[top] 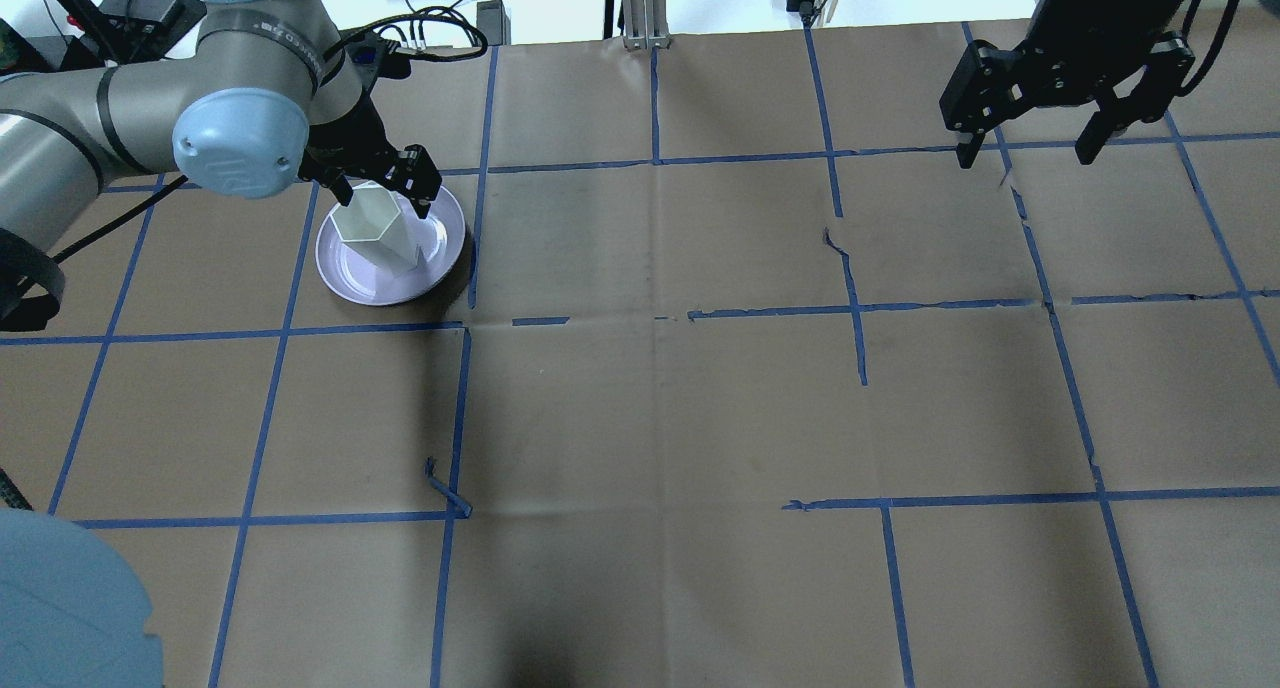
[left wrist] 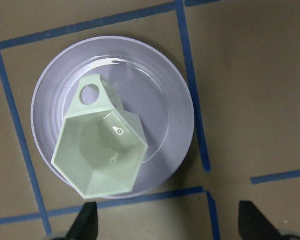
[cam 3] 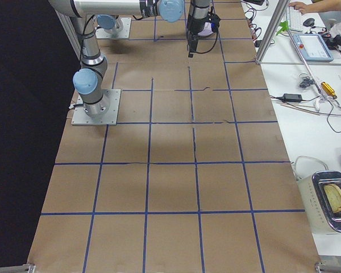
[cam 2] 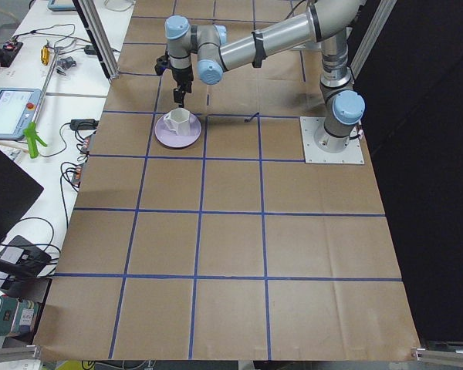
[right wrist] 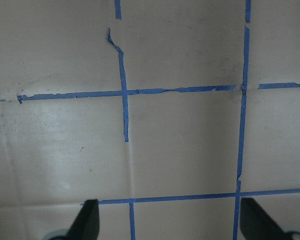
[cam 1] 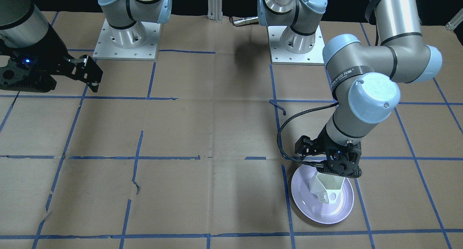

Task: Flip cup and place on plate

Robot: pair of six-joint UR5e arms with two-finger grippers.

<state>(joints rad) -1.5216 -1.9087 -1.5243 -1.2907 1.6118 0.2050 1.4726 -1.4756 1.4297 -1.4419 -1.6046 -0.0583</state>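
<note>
The white faceted cup (cam 1: 325, 189) stands upright, hexagonal rim up, on the lavender plate (cam 1: 318, 213). Both also show in the overhead view, cup (top: 375, 230) on plate (top: 350, 280). In the left wrist view the cup (left wrist: 100, 155) sits off-centre on the plate (left wrist: 165, 100), handle pointing away from the fingertips. My left gripper (top: 380, 193) hovers just above the cup's rim, jaws apart and empty; it also shows in the left wrist view (left wrist: 167, 225). My right gripper (top: 1025, 153) is open and empty, raised over bare table far from the cup.
The table is brown paper with a blue tape grid (top: 655, 318). The two arm bases (cam 1: 126, 39) (cam 1: 296, 41) stand at the robot's side. An aluminium post (top: 645, 8) is at the far edge. Side benches hold cables and devices (cam 2: 15, 112).
</note>
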